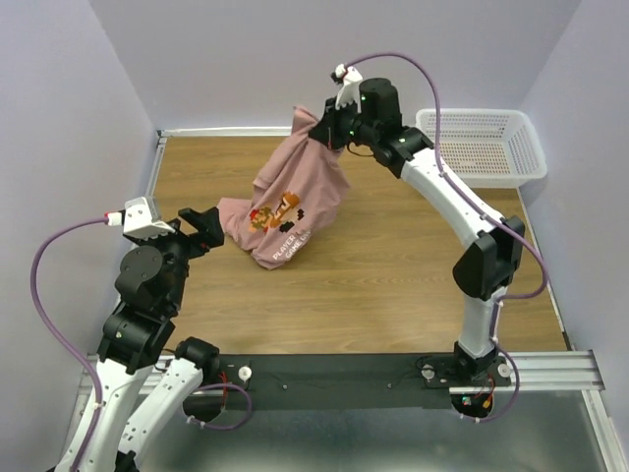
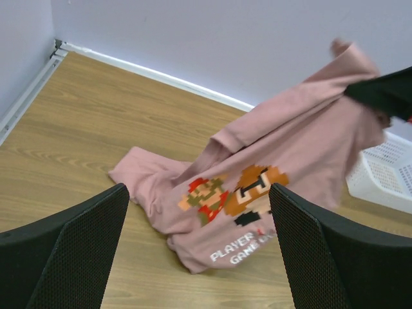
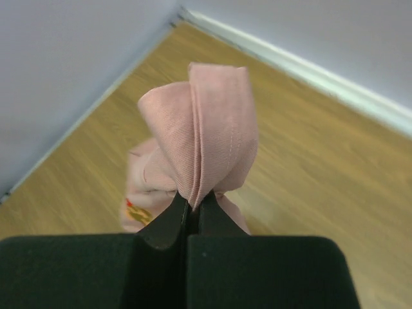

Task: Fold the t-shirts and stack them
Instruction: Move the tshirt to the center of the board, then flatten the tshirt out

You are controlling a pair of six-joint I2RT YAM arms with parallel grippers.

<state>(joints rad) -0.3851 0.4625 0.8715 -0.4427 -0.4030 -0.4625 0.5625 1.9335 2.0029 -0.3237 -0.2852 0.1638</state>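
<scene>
from above, my right gripper [image 1: 329, 123], just left of the white basket [image 1: 482, 147], is clamped on a bunch of the pink t-shirt [image 1: 285, 206], whose lower part trails on the table [image 1: 393, 275] farther left of the basket, while my left gripper [image 1: 203, 224] hovers wide open and empty beyond it. my left wrist view shows the t-shirt crumpled, print up, the basket's corner behind it. my right wrist view shows fabric pinched between closed jaws, so i judge nothing is folded or stacked yet.
</scene>
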